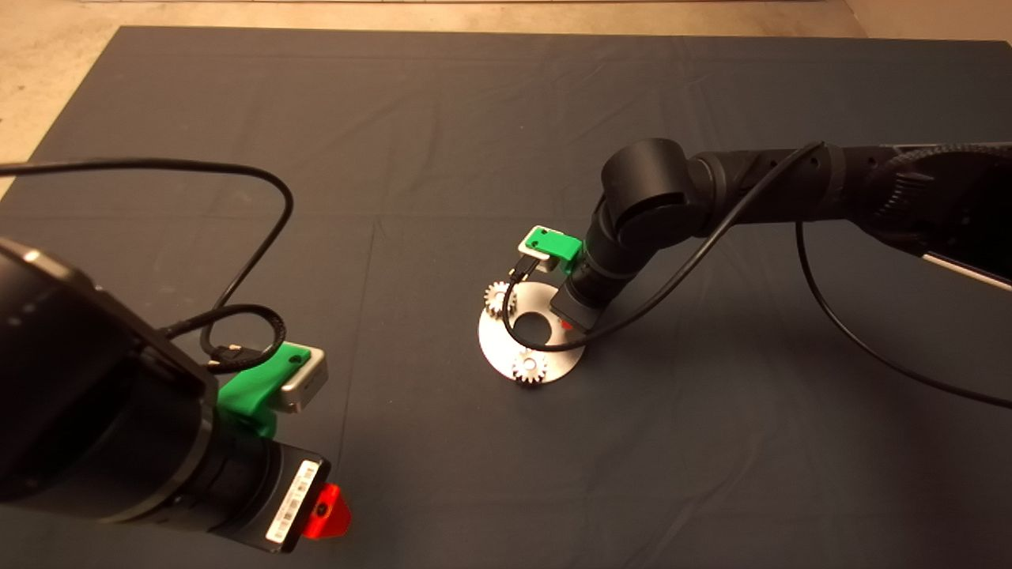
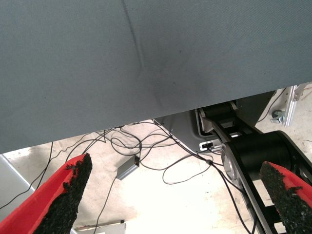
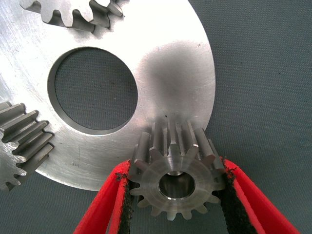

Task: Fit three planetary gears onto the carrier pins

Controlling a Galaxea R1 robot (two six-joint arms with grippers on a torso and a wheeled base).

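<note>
The round silver carrier plate (image 1: 545, 352) lies mid-mat and fills the right wrist view (image 3: 165, 73). Two planetary gears sit on it, one at its far-left edge (image 1: 498, 299) (image 3: 73, 14) and one at its near edge (image 1: 530, 367) (image 3: 22, 141). My right gripper (image 1: 566, 322) (image 3: 175, 170) is low over the plate's right edge. Its pads (image 3: 126, 204) are shut on the third planetary gear (image 3: 176, 183), which sits level at the rim. The gears cover the carrier pins. My left gripper (image 1: 326, 510) (image 2: 175, 165) is parked at the lower left, open and empty.
The right arm's black cable (image 1: 680, 269) loops over the plate. The left wrist view looks past the mat's edge (image 2: 146, 119) at the floor, with cables and a small grey box (image 2: 127, 168). Bare dark mat (image 1: 443, 142) surrounds the plate.
</note>
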